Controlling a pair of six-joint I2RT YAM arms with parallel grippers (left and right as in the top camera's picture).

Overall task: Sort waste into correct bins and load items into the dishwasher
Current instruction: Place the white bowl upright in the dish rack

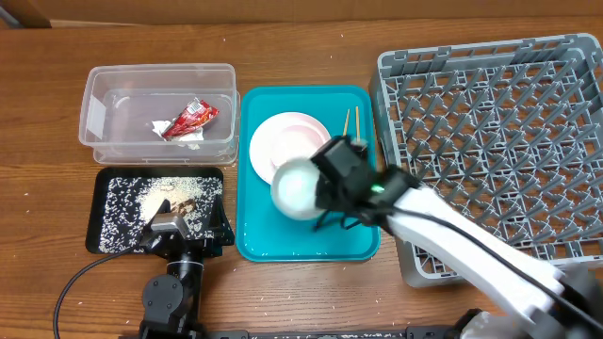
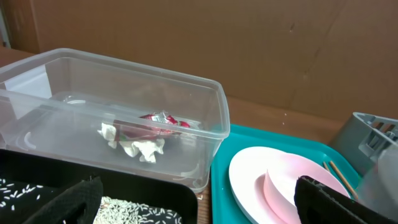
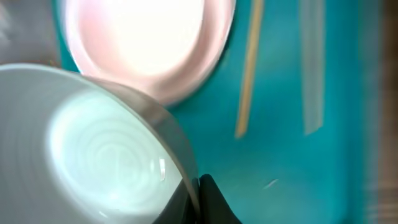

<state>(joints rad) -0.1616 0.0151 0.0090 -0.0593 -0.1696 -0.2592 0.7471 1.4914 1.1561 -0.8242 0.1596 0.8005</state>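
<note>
White bowl (image 1: pixel 297 188) is what I'm watching: it sits over the middle of the teal tray (image 1: pixel 363 240), at about 5 o'clock from the pink plate (image 1: pixel 283 137) and overlapping that plate's edge. It is roughly upright, with its open inside facing the overhead camera. The right gripper (image 1: pixel 322 188) has it by the rim at the bowl's 3 o'clock side, jaws pinched in on the wall. In the right wrist view one dark finger (image 3: pixel 214 202) presses against the rim. I cannot tell whether the bowl touches the plate below.

The chopsticks (image 1: pixel 350 122) lie on the tray at 2 o'clock from the plate, side by side. The dish rack (image 1: pixel 490 132) stands at 3 o'clock from the tray, just beside it.

At 10 o'clock from the tray is the clear tub (image 1: pixel 94 104), holding the red wrapper (image 1: pixel 193 118) and the white tissue (image 2: pixel 138 146). At 8 o'clock is the black tray (image 1: pixel 105 235), strewn with rice scraps (image 1: pixel 155 198). My left gripper (image 1: pixel 186 229) hangs at that tray's 6 o'clock edge, jaws spread wide with nothing between them
</note>
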